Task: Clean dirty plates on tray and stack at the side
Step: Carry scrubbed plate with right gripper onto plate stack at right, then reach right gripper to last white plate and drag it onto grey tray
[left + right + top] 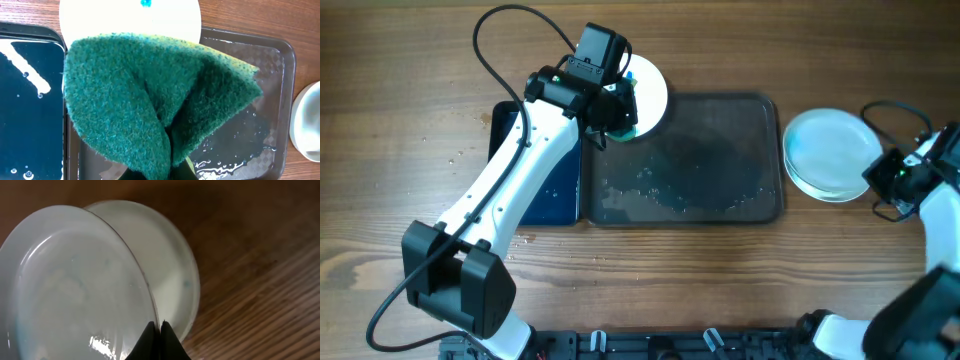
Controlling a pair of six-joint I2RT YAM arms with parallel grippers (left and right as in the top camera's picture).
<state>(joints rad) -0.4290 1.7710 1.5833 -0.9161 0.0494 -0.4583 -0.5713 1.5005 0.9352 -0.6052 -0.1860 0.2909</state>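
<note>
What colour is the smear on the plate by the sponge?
Blue smear; clearest in the left wrist view.

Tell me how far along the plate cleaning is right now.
About two thirds. Done: one plate sits on the table right of the tray, with the shut right gripper holding a second just above it. In hand: the left gripper holds the green sponge by the third plate. Left: that plate shows a blue smear, so wiping and stacking remain.

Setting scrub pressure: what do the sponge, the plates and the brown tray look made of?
Sponge: coarse green fibrous scouring pad, fuzzy, folds softly. Plates: glossy white, likely glazed ceramic or melamine; sharp highlight. Tray: dark, probably plastic, embossed checker texture under water beads.
</note>
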